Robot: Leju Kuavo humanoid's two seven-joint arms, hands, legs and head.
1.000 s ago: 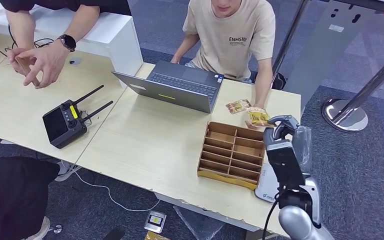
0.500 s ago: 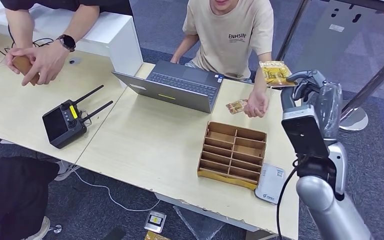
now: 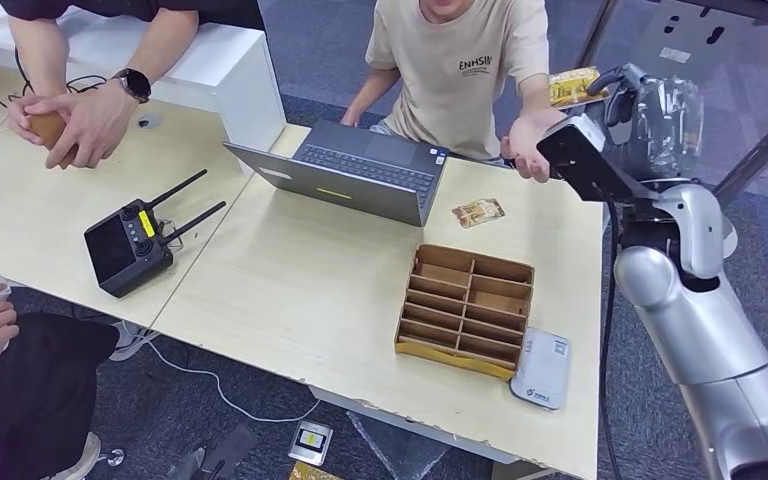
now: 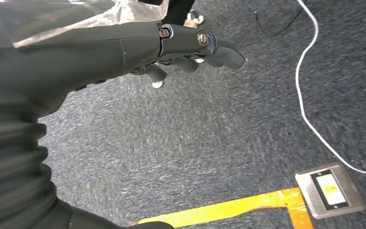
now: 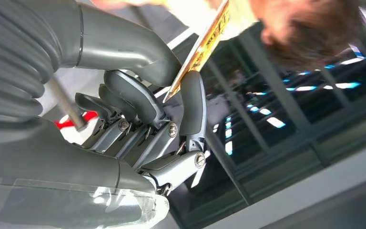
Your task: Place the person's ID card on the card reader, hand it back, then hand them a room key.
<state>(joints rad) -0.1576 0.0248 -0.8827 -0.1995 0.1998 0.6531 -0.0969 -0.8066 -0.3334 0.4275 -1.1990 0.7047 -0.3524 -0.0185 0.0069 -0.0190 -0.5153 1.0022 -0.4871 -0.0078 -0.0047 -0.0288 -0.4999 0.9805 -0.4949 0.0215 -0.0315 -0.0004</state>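
Card (image 3: 573, 86), thin, light and stiff, sat pinched by one edge between the right hand's (image 3: 650, 100) thumb and finger; the person's hand (image 3: 526, 145) could take its free end.

The left hand (image 4: 190, 47) hung with fingers loosely extended, holding nothing.

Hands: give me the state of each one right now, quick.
Left hand: holds nothing, fingers loosely extended over the carpet.
Right hand: raised, pinching a yellow card between thumb and fingers.
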